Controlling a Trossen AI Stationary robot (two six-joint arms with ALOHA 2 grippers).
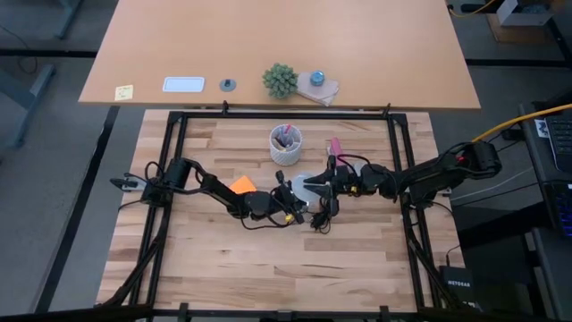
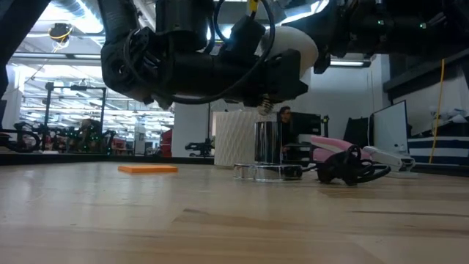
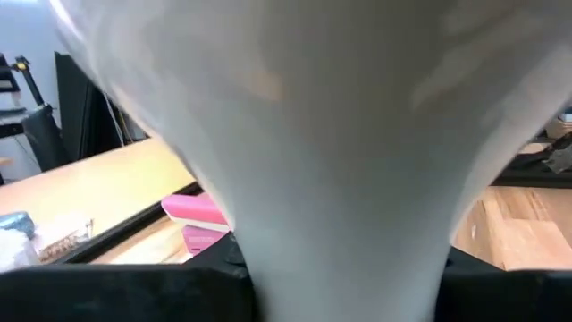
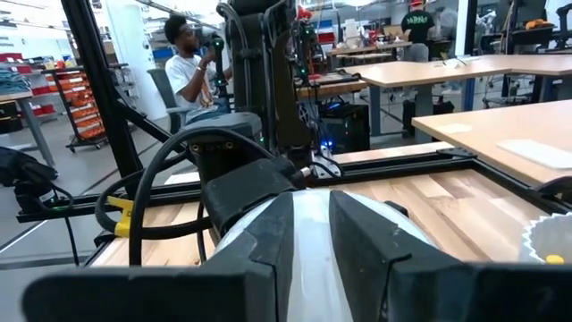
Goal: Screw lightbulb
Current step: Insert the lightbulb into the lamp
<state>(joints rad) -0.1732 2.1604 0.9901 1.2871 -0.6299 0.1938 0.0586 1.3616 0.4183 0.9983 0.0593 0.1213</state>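
- While both dark arms meet at the middle of the wooden table [image 1: 223, 268], the small white funnel-shaped lightbulb [image 2: 293, 45] hangs between them, above the round silvery fitting [image 2: 269, 170]; probably lifted there to line its narrow base up with the socket.
- Left gripper [image 1: 288, 202] has the bulb: in the left wrist view its white body fills the frame, narrow end pinched low between the fingers; held by the base side, I judge, so the wide end stays free.
- Right gripper [image 4: 311, 234] is over the rounded end, dark fingers [image 4: 257, 234] a sliver apart, the bulb showing wider than them on both sides; loosely parted, whether it actually grips I cannot tell, likely resetting for a twist.
- White ribbed cup of pens [image 1: 286, 145], orange pad [image 1: 242, 185] and pink tool [image 2: 328, 152] sit aside, out of the work.
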